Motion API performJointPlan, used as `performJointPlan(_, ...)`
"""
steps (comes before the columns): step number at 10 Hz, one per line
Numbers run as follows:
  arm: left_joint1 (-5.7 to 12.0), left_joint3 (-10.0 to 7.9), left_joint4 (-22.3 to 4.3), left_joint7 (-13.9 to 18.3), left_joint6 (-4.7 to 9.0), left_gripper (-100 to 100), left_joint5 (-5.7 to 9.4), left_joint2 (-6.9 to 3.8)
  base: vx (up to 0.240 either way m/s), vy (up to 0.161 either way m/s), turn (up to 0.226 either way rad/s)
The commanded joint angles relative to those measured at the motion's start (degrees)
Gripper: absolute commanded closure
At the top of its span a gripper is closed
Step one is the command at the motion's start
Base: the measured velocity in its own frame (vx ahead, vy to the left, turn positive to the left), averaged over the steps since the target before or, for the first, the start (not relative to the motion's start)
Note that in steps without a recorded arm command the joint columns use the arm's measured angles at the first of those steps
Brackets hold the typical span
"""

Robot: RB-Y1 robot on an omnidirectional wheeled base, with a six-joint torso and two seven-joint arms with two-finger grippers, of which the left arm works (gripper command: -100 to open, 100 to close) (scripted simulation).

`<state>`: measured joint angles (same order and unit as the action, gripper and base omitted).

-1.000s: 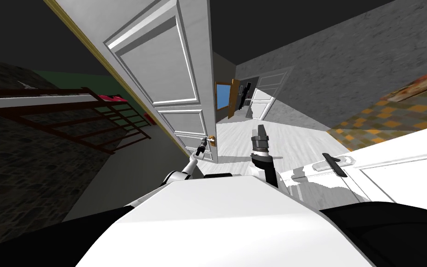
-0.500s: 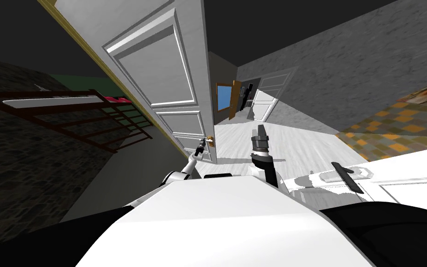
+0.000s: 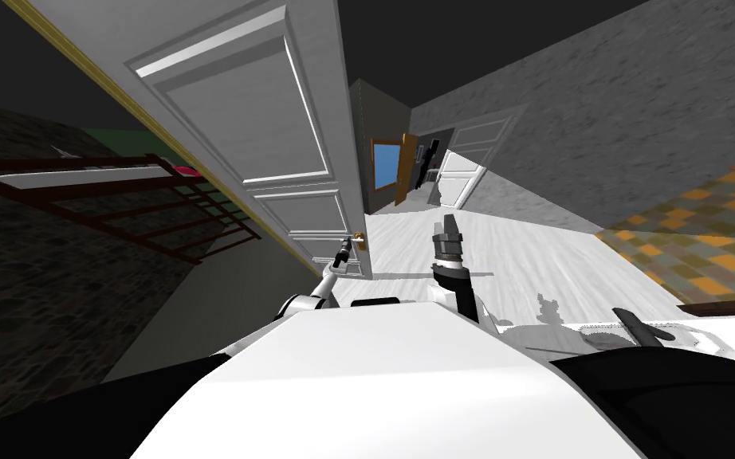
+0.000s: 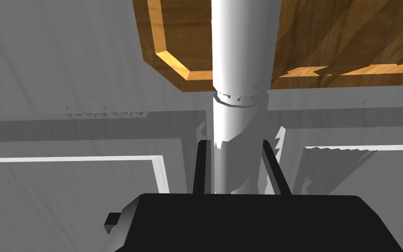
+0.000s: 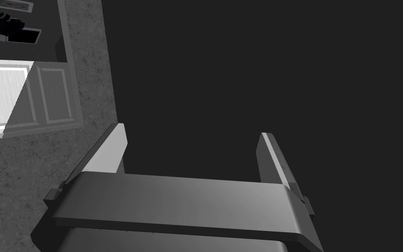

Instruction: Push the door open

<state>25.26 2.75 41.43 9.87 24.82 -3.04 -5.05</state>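
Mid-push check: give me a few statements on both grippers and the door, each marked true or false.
1. The left gripper is shut on the white handle of the door. True.
2. The right gripper is shut. False: its fingers stand apart and hold nothing.
3. A wood-coloured plate sits behind the handle. True.
4. The door is closed in its frame. False: it stands ajar, with the hallway floor visible past its free edge.
5. The right gripper touches the door. False: it is held apart from it, out past the free edge.
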Motion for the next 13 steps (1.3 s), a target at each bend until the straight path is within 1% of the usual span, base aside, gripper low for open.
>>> performJointPlan(1, -0.27, -1.26, 0.5, -0.4, -0.10, 100, 0.32, -0.78, 0.178, -0.115, 0.058)
performJointPlan(2, -0.31, -2.04, 0.4, -0.7, -0.09, 100, 0.54, -0.98, 0.177, -0.143, 0.063)
performJointPlan(3, -0.32, -2.44, 0.4, -0.8, -0.08, 100, 0.65, -1.08, 0.128, -0.130, 0.079)
performJointPlan(4, -0.32, -2.44, 0.4, -0.8, -0.08, 100, 0.65, -1.08, 0.078, -0.085, 0.031)
performJointPlan(5, -0.38, -3.65, 0.3, -1.3, -0.07, 100, 0.98, -1.38, 0.132, -0.111, 0.053)
performJointPlan(6, -0.39, -4.07, 0.2, -1.5, -0.06, 100, 1.09, -1.48, 0.162, -0.157, 0.080)
performJointPlan(11, -0.57, -8.09, -0.2, -3.1, -0.01, 100, 2.19, -2.41, 0.168, -0.173, 0.092)
performJointPlan(13, -0.62, -9.18, -0.4, -3.5, 0.01, 100, 2.49, -2.65, 0.161, -0.138, 0.064)
